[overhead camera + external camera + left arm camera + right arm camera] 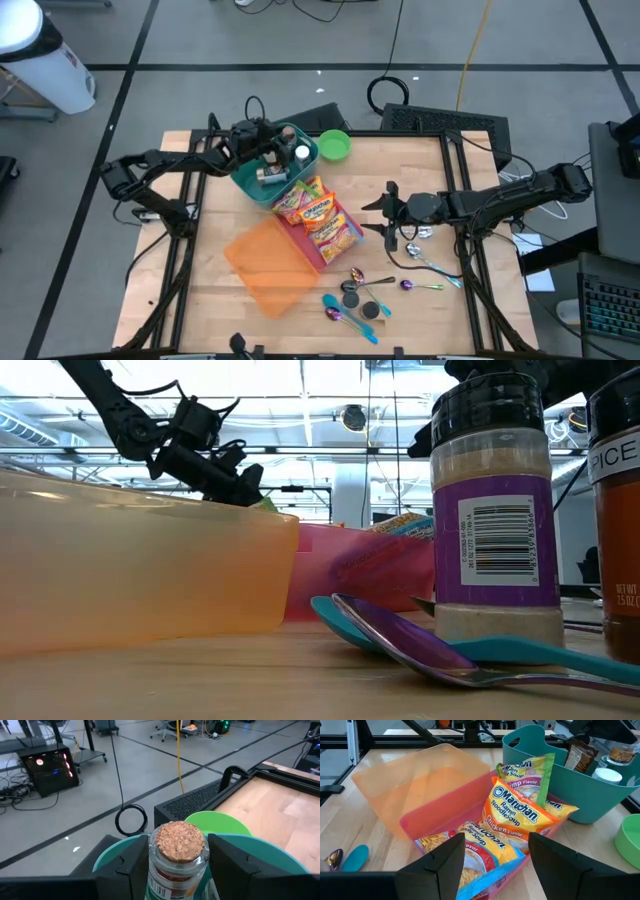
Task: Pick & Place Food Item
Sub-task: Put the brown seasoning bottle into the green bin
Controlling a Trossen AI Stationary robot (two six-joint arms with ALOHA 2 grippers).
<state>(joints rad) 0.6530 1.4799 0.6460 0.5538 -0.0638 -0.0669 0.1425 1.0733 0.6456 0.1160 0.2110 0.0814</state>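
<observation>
Left pincer (177,865) pinching cork-stoppered glass jar (179,852) over teal plastic basket (250,182) | rigid, breakable, slick; hold below cork | right pincer (492,857) spread beside noodle packets.

You have a teal plastic basket (262,182), a lime-green round bowl (335,146) and a translucent orange plastic bin (268,262) on the pale wooden table (420,310). Your yellow-and-orange ramen noodle packets (520,815) carry blue and red lettering. Your cork-stoppered glass jar (179,851) has a speckled tan top.
</observation>
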